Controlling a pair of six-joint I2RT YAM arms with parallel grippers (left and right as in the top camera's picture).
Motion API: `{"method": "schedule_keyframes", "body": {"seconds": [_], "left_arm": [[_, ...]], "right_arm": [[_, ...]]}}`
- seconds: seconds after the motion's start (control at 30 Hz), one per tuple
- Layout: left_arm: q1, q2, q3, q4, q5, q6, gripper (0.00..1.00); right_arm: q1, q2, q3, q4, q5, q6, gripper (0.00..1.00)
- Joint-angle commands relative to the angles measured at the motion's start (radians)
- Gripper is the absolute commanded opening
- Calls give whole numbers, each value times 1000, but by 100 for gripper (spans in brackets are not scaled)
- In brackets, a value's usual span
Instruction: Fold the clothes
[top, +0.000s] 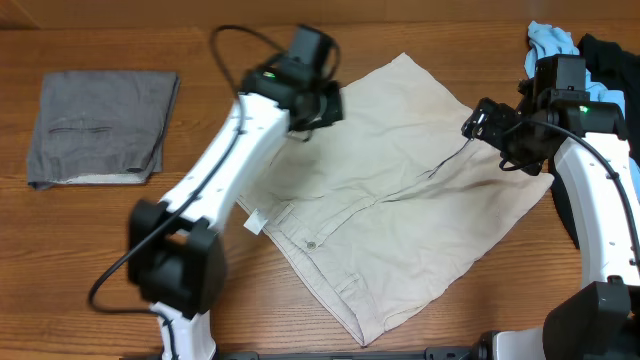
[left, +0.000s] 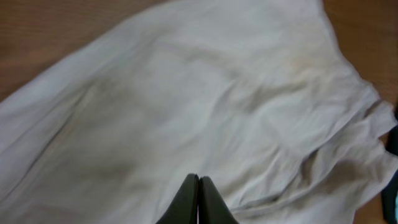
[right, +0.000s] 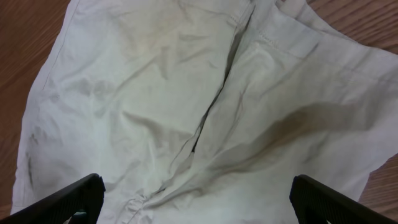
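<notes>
The cream shorts (top: 400, 190) lie spread and rumpled across the middle of the table (top: 100, 260), waistband toward the near left, with a small white tag (top: 254, 222) at that edge. The left fingers (left: 186, 202) are pressed together with no cloth seen between them, hanging over the shorts' far left part, while the right fingers (right: 68, 199) stand wide apart above the shorts' right side, holding nothing. A folded grey garment (top: 100, 125) sits well apart at the table's far left, and a blue cloth (top: 550, 40) and a dark cloth (top: 610, 55) are heaped at the far right corner
</notes>
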Motion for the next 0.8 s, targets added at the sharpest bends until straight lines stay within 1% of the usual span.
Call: {"method": "schedule_keyframes", "body": {"seconds": [0.0, 0.07, 0.2, 0.33, 0.53, 0.77], "left_arm": [[38, 1, 0, -156, -21, -14, 4], [47, 2, -1, -282, -42, 34, 4], [47, 2, -1, -452, -203, 53, 4], [53, 2, -2, -533, -276, 46, 4], [74, 2, -62, -514, -272, 45, 4], [98, 2, -269, -344, -270, 27, 4]], "right_arm": [[1, -19, 13, 2, 11, -3, 100], [1, -19, 13, 2, 11, -3, 100], [1, -19, 13, 2, 11, -3, 100], [1, -19, 13, 2, 11, -3, 100], [1, -19, 13, 2, 11, -3, 100], [1, -19, 13, 2, 11, -3, 100]]}}
